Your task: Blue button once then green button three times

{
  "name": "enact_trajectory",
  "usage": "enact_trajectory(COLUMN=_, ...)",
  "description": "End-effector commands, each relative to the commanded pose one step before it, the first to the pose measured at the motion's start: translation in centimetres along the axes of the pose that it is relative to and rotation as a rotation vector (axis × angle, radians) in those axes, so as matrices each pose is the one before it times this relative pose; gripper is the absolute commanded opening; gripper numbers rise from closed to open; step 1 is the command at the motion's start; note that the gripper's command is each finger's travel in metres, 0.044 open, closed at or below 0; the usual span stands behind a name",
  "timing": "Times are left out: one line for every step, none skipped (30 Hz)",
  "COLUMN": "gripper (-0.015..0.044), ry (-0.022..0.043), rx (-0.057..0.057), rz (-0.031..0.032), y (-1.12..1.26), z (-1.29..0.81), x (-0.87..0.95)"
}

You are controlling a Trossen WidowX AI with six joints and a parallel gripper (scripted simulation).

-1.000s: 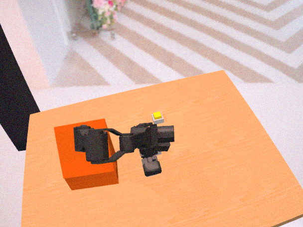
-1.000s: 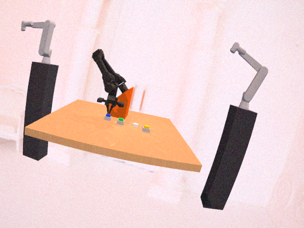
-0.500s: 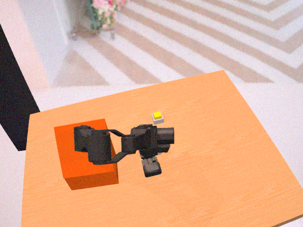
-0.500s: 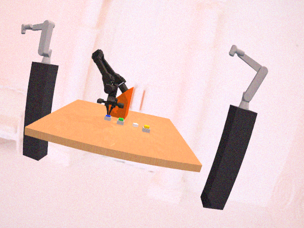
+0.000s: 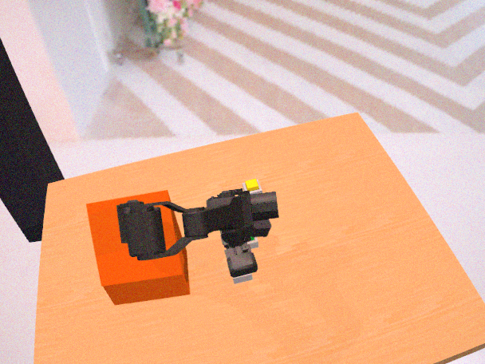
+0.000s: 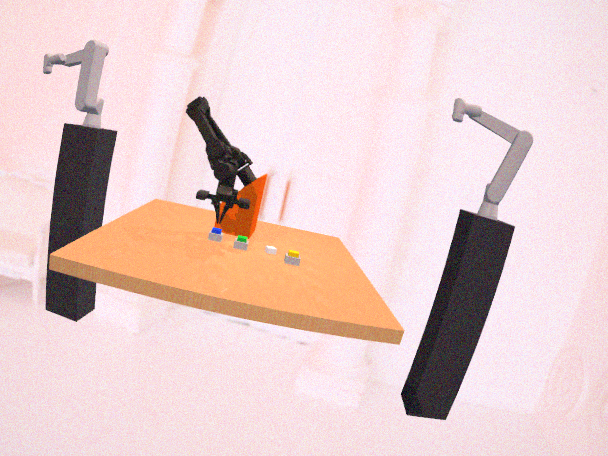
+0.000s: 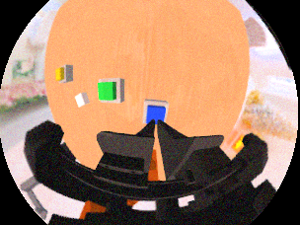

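The blue button [image 6: 216, 231] [image 7: 156, 112] stands raised on its grey base. The top view shows only a bit of that base [image 5: 242, 278]; the arm hides the rest. My gripper [image 6: 218, 223] [image 7: 155, 121] is shut and empty, its tips pointing down a small gap above the blue button. The green button [image 6: 242, 239] [image 7: 107, 91] stands raised beside the blue one, with nothing touching it. In the top view the arm hides most of it.
A small white block [image 6: 271, 249] [image 7: 82, 100] lies between the green button and the yellow button [image 5: 252, 184] [image 6: 293, 254] [image 7: 60, 74]. A large orange box [image 5: 97, 239] [image 6: 256, 205] stands by the arm. Two grey arms on black pillars stand on either side of the wooden table [image 5: 319, 279] [image 6: 175, 260].
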State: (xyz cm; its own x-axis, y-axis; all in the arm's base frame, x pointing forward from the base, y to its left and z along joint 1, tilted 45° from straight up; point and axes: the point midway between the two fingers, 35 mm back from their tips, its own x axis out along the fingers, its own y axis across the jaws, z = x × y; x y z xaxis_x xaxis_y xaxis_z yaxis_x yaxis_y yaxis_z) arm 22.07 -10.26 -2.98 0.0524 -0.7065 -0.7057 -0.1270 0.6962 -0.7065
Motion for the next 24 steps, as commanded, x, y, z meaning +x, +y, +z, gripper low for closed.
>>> enact_trajectory(gripper=0.002, ry=-0.00219, rx=0.0077, rz=-0.00339, y=-0.155, z=0.097, x=-0.84)
enact_trajectory(gripper=0.002, ry=-0.00089, rx=0.0022, rz=0.00356, y=0.076, z=0.084, x=-0.567)
enact_trajectory(gripper=0.002, ry=-0.00092, rx=0.0032, rz=0.00487, y=0.104, z=0.097, x=-0.965)
enact_trajectory(gripper=0.002, ry=0.00008, rx=-0.0002, rz=0.00152, y=0.049, z=0.06, x=-1.273)
enact_trajectory(gripper=0.002, ry=0.00056, rx=-0.0023, rz=-0.00191, y=-0.026, z=-0.018, x=-1.312)
enact_trajectory(gripper=0.002, ry=0.00043, rx=-0.0018, rz=-0.00281, y=-0.062, z=-0.074, x=-1.049)
enact_trajectory(gripper=0.002, ry=0.00022, rx=-0.001, rz=-0.00224, y=-0.057, z=-0.069, x=-0.636)
enact_trajectory(gripper=0.002, ry=0.00006, rx=-0.0003, rz=-0.00084, y=-0.022, z=-0.027, x=-0.213)
enact_trajectory(gripper=0.002, ry=0.0, rx=0.0, rz=0.0, y=0.0, z=0.0, x=0.0)
enact_trajectory(gripper=0.002, ry=0.0, rx=0.0, rz=0.0, y=0.0, z=0.0, x=0.0)
enact_trajectory(gripper=0.002, ry=0.0, rx=0.0, rz=0.0, y=0.0, z=0.0, x=0.0)
enact_trajectory(gripper=0.002, ry=0.0, rx=0.0, rz=0.0, y=0.0, z=0.0, x=0.0)
enact_trajectory(gripper=0.002, ry=0.0, rx=0.0, rz=0.0, y=0.0, z=0.0, x=0.0)
enact_trajectory(gripper=0.002, ry=-0.00021, rx=0.0, rz=0.00055, y=0.144, z=0.107, x=-0.013)
enact_trajectory(gripper=0.002, ry=-0.00059, rx=-0.0001, rz=0.00155, y=0.44, z=0.314, x=-0.037)
enact_trajectory(gripper=0.002, ry=-0.00082, rx=-0.0001, rz=0.00227, y=0.758, z=0.502, x=-0.054)
enact_trajectory(gripper=0.002, ry=-0.00076, rx=0.0, rz=0.00223, y=0.968, z=0.575, x=-0.051)
enact_trajectory(gripper=0.002, ry=-0.00052, rx=0.0001, rz=0.00161, y=1.011, z=0.53, x=-0.033)
enact_trajectory(gripper=0.002, ry=-0.00031, rx=0.0002, rz=0.00098, y=1.05, z=0.481, x=-0.014)
enact_trajectory(gripper=0.002, ry=-0.00014, rx=0.0003, rz=0.00034, y=1.086, z=0.429, x=0.005)
enact_trajectory(gripper=0.002, ry=-0.00001, rx=0.0004, rz=-0.00031, y=1.118, z=0.375, x=0.026)
enact_trajectory(gripper=0.002, ry=0.00009, rx=0.0006, rz=-0.00097, y=1.146, z=0.318, x=0.048)
enact_trajectory(gripper=0.002, ry=0.00012, rx=0.0006, rz=-0.00128, y=0.955, z=0.217, x=0.056)
enact_trajectory(gripper=0.002, ry=0.00008, rx=0.0004, rz=-0.00098, y=0.58, z=0.111, x=0.041)
